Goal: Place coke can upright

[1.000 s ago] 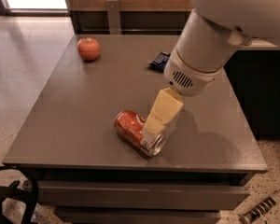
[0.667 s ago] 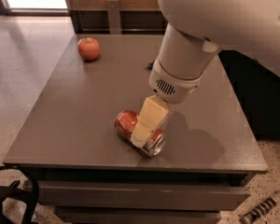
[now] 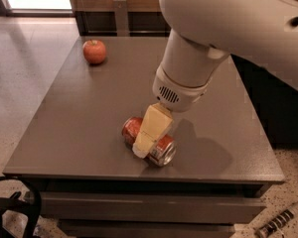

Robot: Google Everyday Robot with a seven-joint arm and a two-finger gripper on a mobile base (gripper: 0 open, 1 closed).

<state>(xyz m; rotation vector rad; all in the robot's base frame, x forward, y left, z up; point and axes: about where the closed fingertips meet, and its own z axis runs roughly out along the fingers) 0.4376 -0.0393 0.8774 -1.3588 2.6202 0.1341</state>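
currently the red-orange aluminium coke can with silver ends (image 3: 162, 147) lies on its side on the flat matte grey table top (image 3: 84, 118), close to the 6 o'clock edge, one silver end aimed at about 4 o'clock. not upright yet. the cream-coloured plastic gripper (image 3: 148, 135) on the thick white arm (image 3: 188, 73) reaches in from 1 o'clock and sits across the can's middle, touching it or just over it. cannot tell how far the claw is open or whether it has hold of the can. judgement: the can looks light, thin-walled, smooth and round, so it will likely roll or slip, and dent if squeezed hard. best hold is across the cylindrical side near mid-length, then tip it onto a flat end. the round glossy red apple (image 3: 94, 51) sits well apart at 11 o'clock, near the far left corner.
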